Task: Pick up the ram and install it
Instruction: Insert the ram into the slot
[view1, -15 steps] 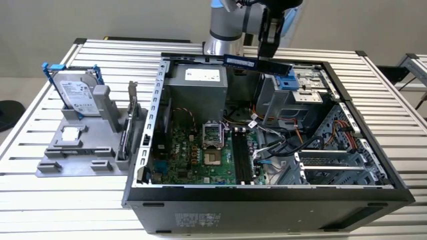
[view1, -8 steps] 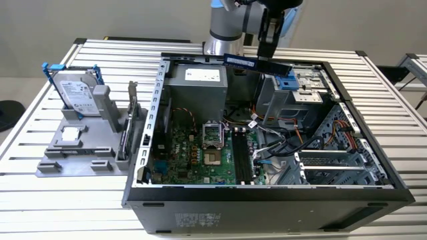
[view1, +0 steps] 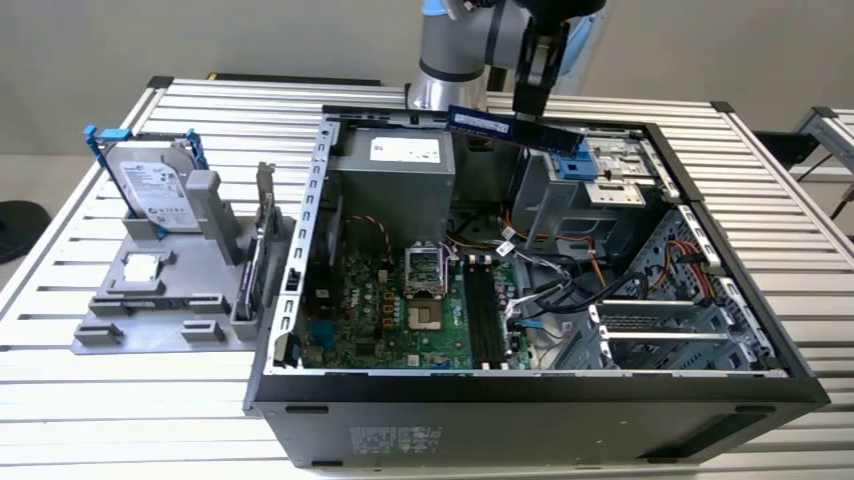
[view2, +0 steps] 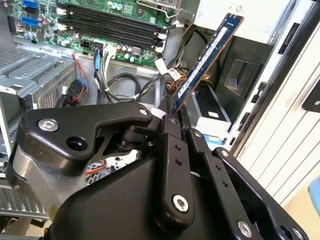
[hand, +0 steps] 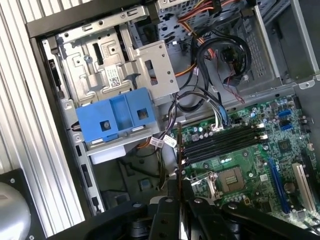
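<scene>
The ram (view1: 514, 127) is a long dark blue stick with black chips. It hangs level above the far side of the open computer case (view1: 534, 390), and my gripper (view1: 531, 110) is shut on it from above. In the second wrist view the ram (view2: 207, 55) sticks out slanted from between the black fingers (view2: 175, 145). The first wrist view shows the ram (hand: 180, 150) edge-on as a thin line. Below lie the black memory slots (view1: 487, 315) on the green motherboard (view1: 387, 310). These slots (hand: 225, 142) hold no stick.
A silver hard drive in a blue bracket (view1: 154, 185) and an upright card (view1: 263, 215) stand on a grey fixture at the exterior view's left. Inside the case are a grey power supply (view1: 394, 165), a blue drive carrier (hand: 117, 117) and loose cables (view1: 561, 290).
</scene>
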